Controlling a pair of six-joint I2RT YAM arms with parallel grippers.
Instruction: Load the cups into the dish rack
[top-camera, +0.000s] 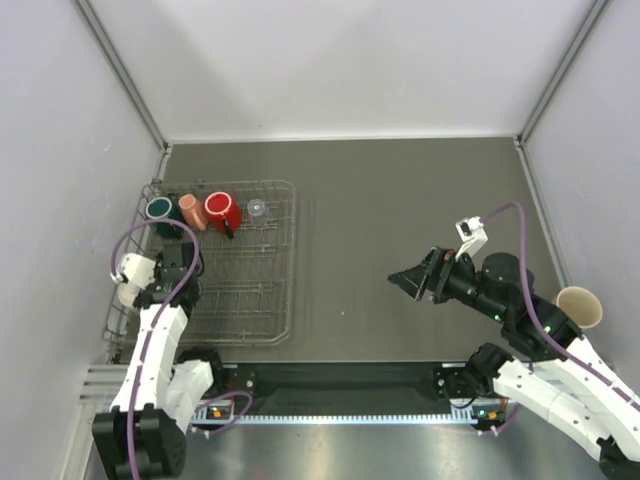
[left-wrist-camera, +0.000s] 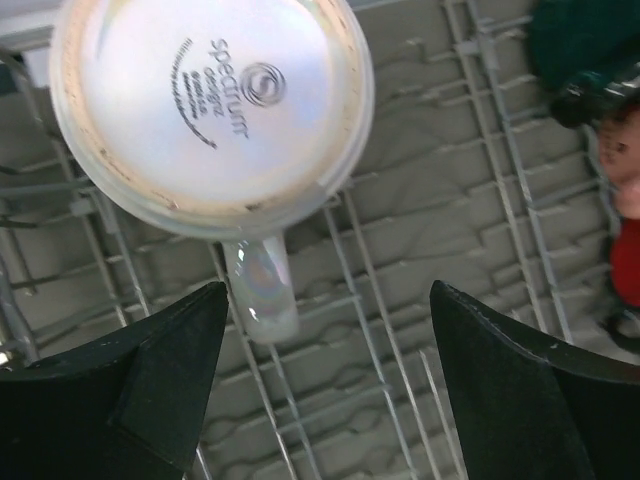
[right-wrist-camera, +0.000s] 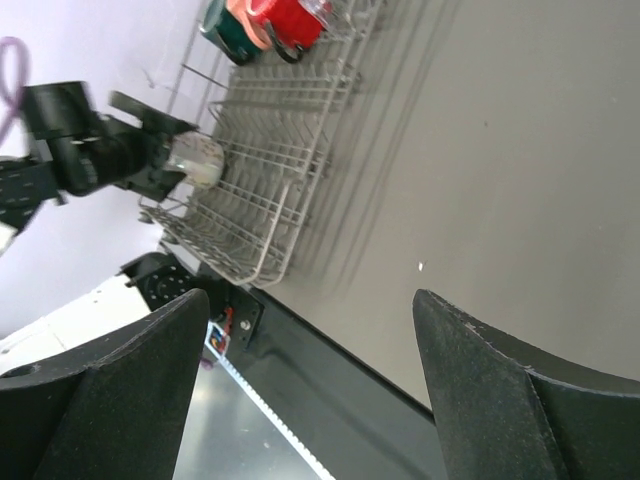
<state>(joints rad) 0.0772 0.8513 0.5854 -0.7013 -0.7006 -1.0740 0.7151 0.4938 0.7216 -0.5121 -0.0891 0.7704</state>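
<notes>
The wire dish rack lies at the left. At its far end are a dark green mug, a pink cup, a red mug and a tiny clear glass. A white mug rests upside down on the rack wires at the left side, its handle pointing at my left gripper. That gripper is open, just to the right of the mug and holding nothing. My right gripper is open and empty above the table. A tan cup is at the far right beside my right arm.
The right wrist view shows the rack, the red mug, the white mug and the table's dark front edge. Grey walls close in the left, right and back sides.
</notes>
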